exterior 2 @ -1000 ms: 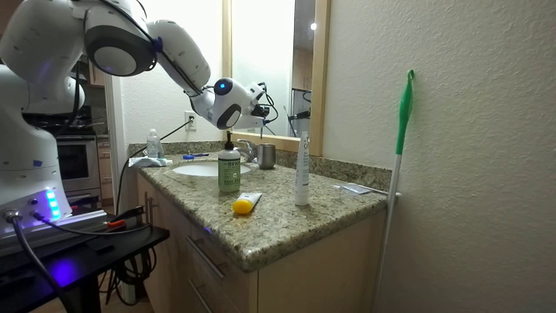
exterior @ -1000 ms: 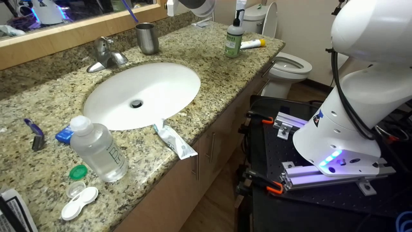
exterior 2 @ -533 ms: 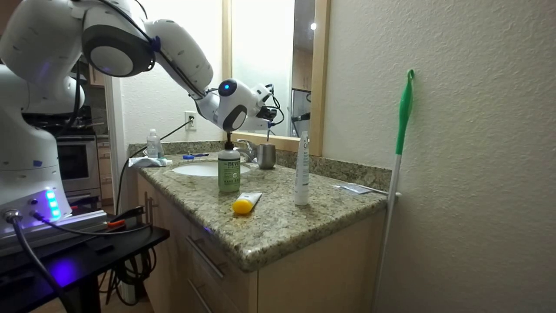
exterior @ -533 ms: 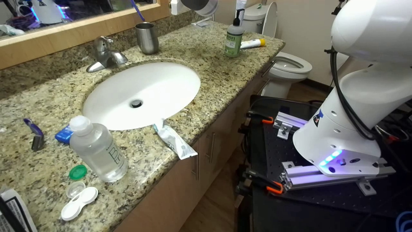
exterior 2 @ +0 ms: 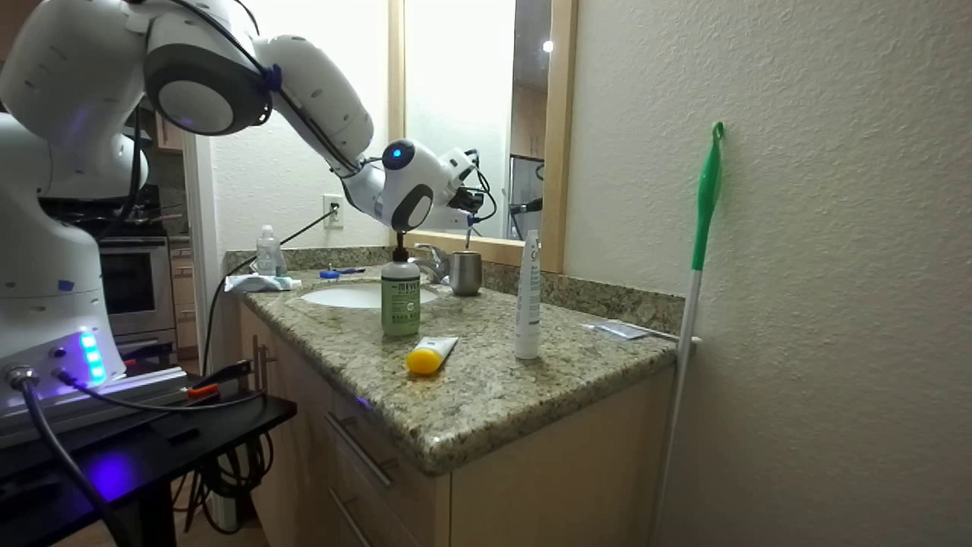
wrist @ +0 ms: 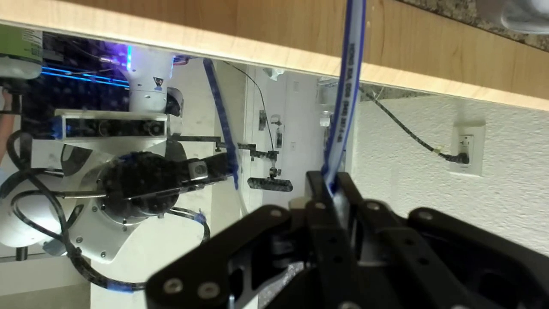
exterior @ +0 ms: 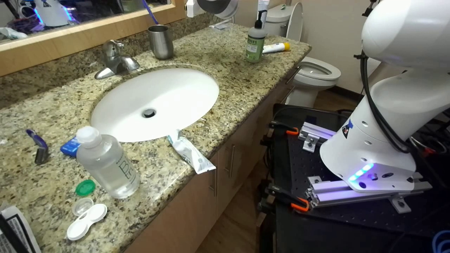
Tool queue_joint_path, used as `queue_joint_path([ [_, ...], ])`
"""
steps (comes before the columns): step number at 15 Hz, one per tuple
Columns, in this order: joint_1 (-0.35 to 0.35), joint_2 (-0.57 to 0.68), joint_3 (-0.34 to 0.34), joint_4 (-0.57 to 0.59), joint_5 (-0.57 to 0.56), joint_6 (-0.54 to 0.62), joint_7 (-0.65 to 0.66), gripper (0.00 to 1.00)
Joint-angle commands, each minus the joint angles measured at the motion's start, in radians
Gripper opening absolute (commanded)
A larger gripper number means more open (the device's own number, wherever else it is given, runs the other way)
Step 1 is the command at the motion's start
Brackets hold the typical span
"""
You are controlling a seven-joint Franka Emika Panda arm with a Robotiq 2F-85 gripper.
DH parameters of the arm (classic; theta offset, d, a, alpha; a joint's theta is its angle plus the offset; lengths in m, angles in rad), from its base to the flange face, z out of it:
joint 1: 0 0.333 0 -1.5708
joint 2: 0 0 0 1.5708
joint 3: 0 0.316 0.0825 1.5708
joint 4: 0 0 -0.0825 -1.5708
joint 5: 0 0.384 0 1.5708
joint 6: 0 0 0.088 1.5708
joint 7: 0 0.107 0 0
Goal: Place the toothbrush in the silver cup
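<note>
claw [wrist: 330,177] — pinching toothbrush [wrist: 348,81] | silver cup [exterior: 162,43] — toothbrush at rim, inside or behind unclear

The toothbrush [wrist: 348,86] is pale, edged in blue; the jaws black, the silver cup [exterior: 161,42] plain grey, the desk [exterior: 233,84] speckled tan.

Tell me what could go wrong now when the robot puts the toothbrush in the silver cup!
The toothbrush might miss the silver cup or catch on its rim: it reaches down right by the rim, and I can't tell whether its end is inside. The gripper pinches only a slim stick, so a bump could twist it. And a hard push might tip the cup, maybe into the sink, since it stands close by.
</note>
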Motion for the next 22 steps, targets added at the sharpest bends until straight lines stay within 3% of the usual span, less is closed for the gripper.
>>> queue_joint_path([
  [1,-0.002,-0.01,-0.02,0.004,0.016,-0.016,0.006,0.03],
  [4,0.001,-0.019,-0.04,0.007,0.03,-0.022,0.014,0.03],
  [5,0.006,-0.007,-0.043,0.016,-0.043,-0.004,0.062,0.1],
  [18,-0.001,0.0,-0.036,0.006,0.01,-0.005,0.008,0.1],
  [19,-0.001,0.0,-0.036,0.006,0.01,-0.005,0.008,0.03],
  [22,0.015,-0.009,-0.064,0.014,0.025,-0.026,0.011,0.03],
])
